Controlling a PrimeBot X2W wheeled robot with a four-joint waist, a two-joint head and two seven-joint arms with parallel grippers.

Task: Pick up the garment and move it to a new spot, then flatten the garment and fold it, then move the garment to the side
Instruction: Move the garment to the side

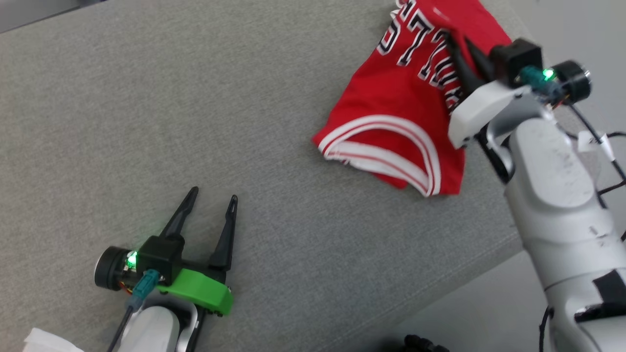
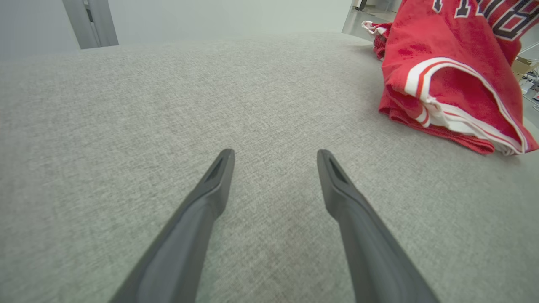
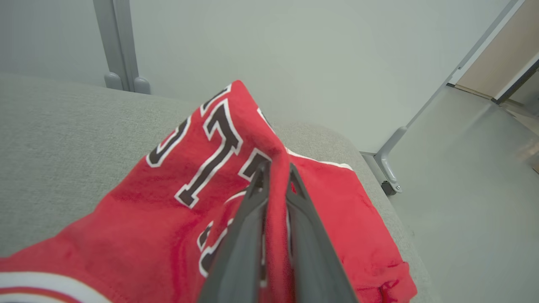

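Observation:
The garment (image 1: pixel 396 107) is a red jersey with black-and-white lettering and white-striped trim, bunched at the upper right of the grey cushion. My right gripper (image 1: pixel 459 41) is shut on a raised fold of the garment (image 3: pixel 177 210), with red cloth pinched between the two fingers (image 3: pixel 248 227) in the right wrist view. At the lower left my left gripper (image 1: pixel 213 194) stands open over bare grey fabric, well apart from the jersey. In the left wrist view the garment (image 2: pixel 446 80) lies at the upper right, beyond the spread fingertips (image 2: pixel 225 162).
The grey upholstered surface (image 1: pixel 146 122) ends in a rounded edge at the lower right, with pale floor (image 1: pixel 469 313) beyond. A metal frame post (image 3: pixel 120 46) stands behind the cushion. Loose black cables (image 1: pixel 609 161) hang by my right arm.

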